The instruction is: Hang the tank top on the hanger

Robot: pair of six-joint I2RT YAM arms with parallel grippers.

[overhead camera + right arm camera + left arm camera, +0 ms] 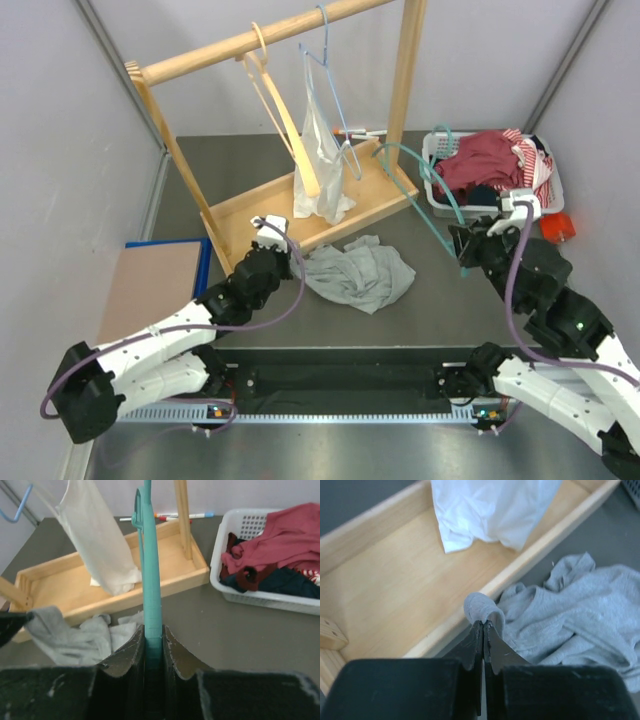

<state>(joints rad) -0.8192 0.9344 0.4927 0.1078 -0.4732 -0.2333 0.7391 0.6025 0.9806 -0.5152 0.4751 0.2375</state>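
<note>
My left claw point(483, 625) is pinched shut on a fold of the tank top point(362, 272), crumpled just in front of the wooden rack point(250, 215), my right claw point(152, 637) clamps the hanger point(151, 580), and I judge the fold needs lifting clear before threading.

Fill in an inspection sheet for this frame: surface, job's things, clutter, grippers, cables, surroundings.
Surface: dark table, no spills seen.
Job's things: tank top crumpled on table by rack; hanger off the rack, in right gripper.
Clutter: rack with wooden hanger, wire hanger, white cloth; basket of clothes; markers; board.
Grippers: left gripper shut on a tank top fold; right gripper shut on hanger.
Cables: purple cables, looped, one per side.
Surroundings: pale walls.
</note>
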